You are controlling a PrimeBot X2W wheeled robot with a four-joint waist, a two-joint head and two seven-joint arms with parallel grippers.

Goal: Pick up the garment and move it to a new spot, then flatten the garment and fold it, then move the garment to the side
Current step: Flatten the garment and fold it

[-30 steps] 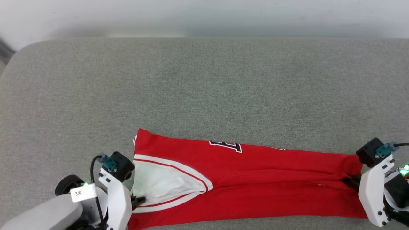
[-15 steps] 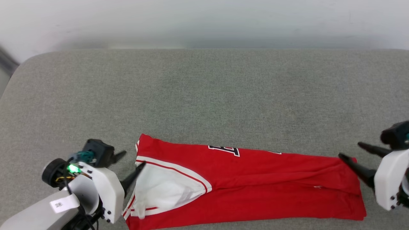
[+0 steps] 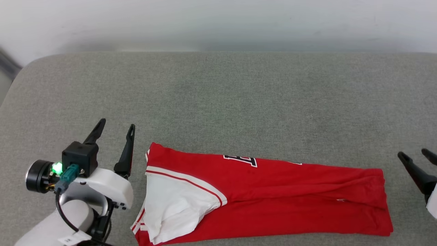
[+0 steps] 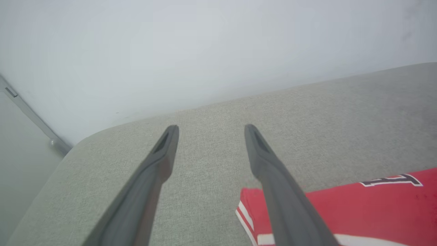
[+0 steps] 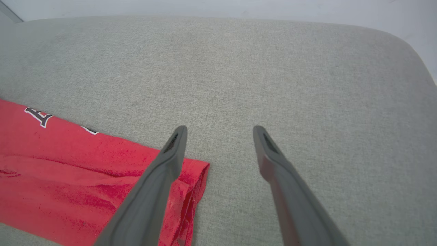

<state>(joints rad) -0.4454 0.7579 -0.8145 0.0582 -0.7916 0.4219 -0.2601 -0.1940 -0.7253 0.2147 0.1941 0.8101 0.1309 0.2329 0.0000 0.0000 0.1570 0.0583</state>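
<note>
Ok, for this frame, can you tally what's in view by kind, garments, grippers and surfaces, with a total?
Garments: 1, the red jersey-style T-shirt with white sleeves, lying as a long strip.
Grippers: 2, the left gripper and the right gripper, both open.
Surfaces: 1, the grey fabric-covered surface under the shirt.
Total: 4.

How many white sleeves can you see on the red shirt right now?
1. The white sleeve lies on top at the garment's left end, beside the open left hand. A second sleeve may be folded underneath, hidden.
</note>
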